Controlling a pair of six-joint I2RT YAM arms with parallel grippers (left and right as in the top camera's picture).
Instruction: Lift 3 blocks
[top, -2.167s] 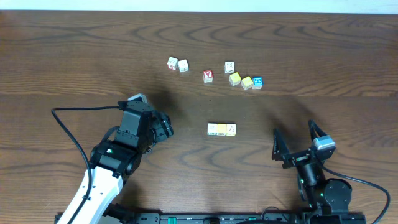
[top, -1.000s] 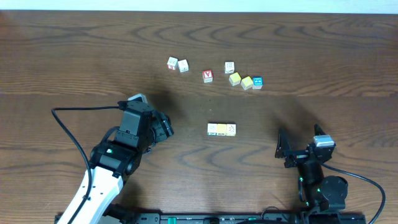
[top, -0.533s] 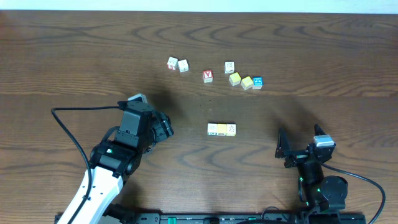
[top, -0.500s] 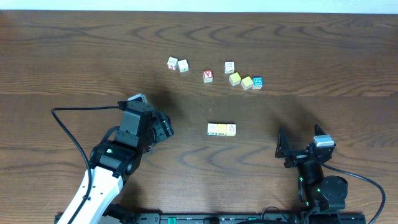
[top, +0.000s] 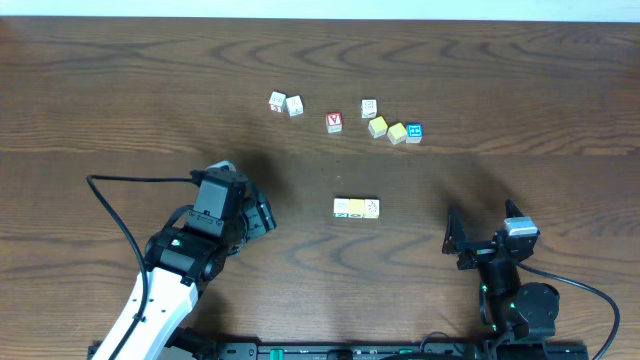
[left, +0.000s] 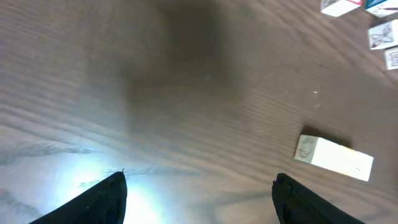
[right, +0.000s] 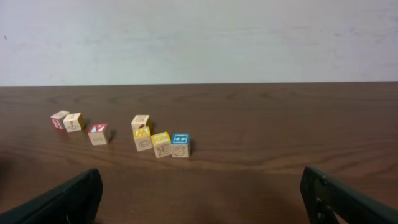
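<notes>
**Q:** Left arm, pose and claw?
**A:** The left arm (top: 180, 255) rises from the near-left edge. Its black wrist is angled toward the centre, and the left claw (left: 199, 196) is tipped down at the surface (top: 120, 90). The jaws stand wide apart with nothing between them.

**Q:** Location of the task items?
**A:** The row of three blocks (top: 356, 208) lies mid-surface, touching side to side. It is right of the left claw and clear of it. In the left wrist view it lies ahead of the right-hand finger, off the claw's centre line.

**Q:** Other items?
**A:** Loose blocks lie along the far side. There is a pair (top: 285, 103), a red block (top: 334, 122), and a cluster (top: 377, 127) ending in a blue block (top: 414, 132).

**Q:** Right arm?
**A:** The right arm (top: 515, 300) is folded low at the near-right edge. The right claw (right: 202, 186) is held level, facing the far side. Its jaws are fully spread and empty, well apart from the row.
</notes>
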